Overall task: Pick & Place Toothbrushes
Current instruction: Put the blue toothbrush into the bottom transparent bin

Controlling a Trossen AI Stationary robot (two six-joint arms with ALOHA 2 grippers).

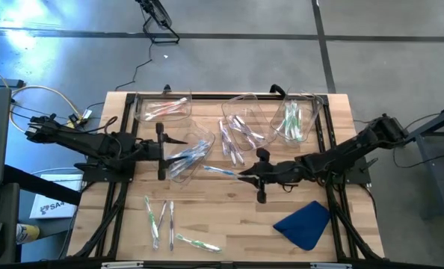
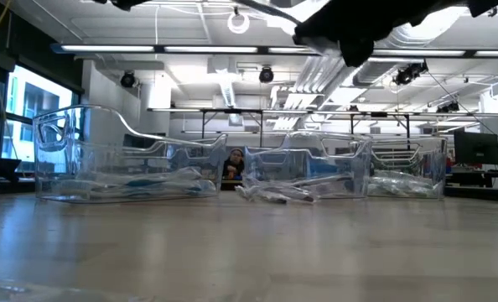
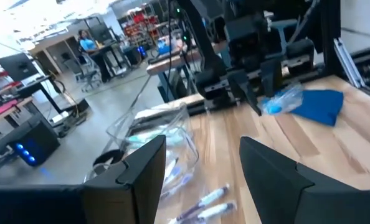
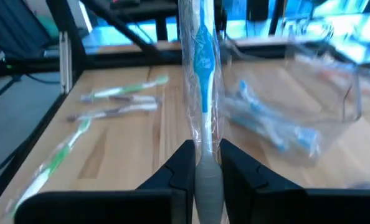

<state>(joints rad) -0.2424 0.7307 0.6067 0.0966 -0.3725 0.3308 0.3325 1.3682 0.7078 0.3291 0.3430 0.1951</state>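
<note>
My right gripper (image 1: 246, 175) hangs over the table's middle, shut on a blue toothbrush (image 1: 218, 170) in a clear wrapper. My left gripper (image 1: 162, 152) stands open at the table's left. Just in front of it is a clear bin (image 1: 190, 155) holding blue toothbrushes; I cannot tell whether the gripper touches the bin. Purple toothbrushes (image 1: 233, 142) lie in and beside the middle bin. Green toothbrushes (image 1: 293, 119) fill the right bin and pink toothbrushes (image 1: 166, 110) the far-left bin. Several green and purple toothbrushes (image 1: 161, 217) lie loose near the front left. My right gripper pinches the wrapped blue toothbrush between its two fingers at the handle's end (image 4: 203, 134). The fingers come from the table's right, nearly level and slanting a little down, and the brush runs on along them toward the left. It is lifted clear of the table.
A blue cloth (image 1: 304, 224) lies at the front right. The three clear bins along the far edge (image 2: 316, 168) stand low on the wood. A dark frame (image 1: 334, 134) borders the table's sides. A person (image 2: 232, 166) sits in the room beyond.
</note>
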